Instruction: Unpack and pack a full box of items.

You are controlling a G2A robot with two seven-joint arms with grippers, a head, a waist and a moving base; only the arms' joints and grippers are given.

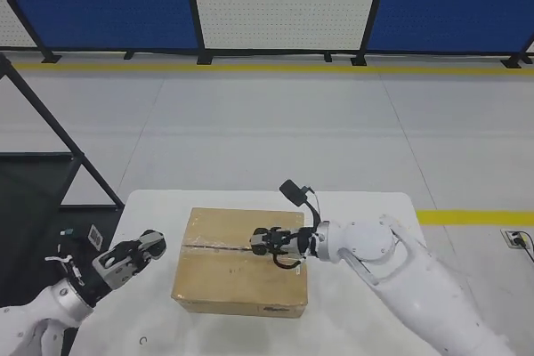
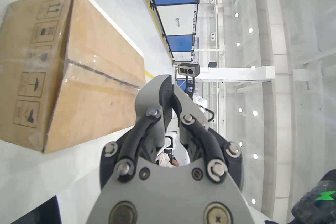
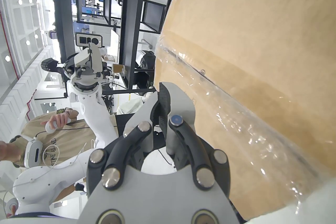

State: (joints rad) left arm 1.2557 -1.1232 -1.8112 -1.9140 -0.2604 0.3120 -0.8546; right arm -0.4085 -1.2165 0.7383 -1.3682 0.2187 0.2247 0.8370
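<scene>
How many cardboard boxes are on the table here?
1: the cardboard box sits taped shut on the table, right claw over its seam, left claw beside it. Any contents are hidden.

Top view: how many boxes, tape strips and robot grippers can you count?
Cardboard box: 1
Tape strip along the top of the box: 1
Grippers: 2 (left gripper, right gripper)
Total: 4
</scene>
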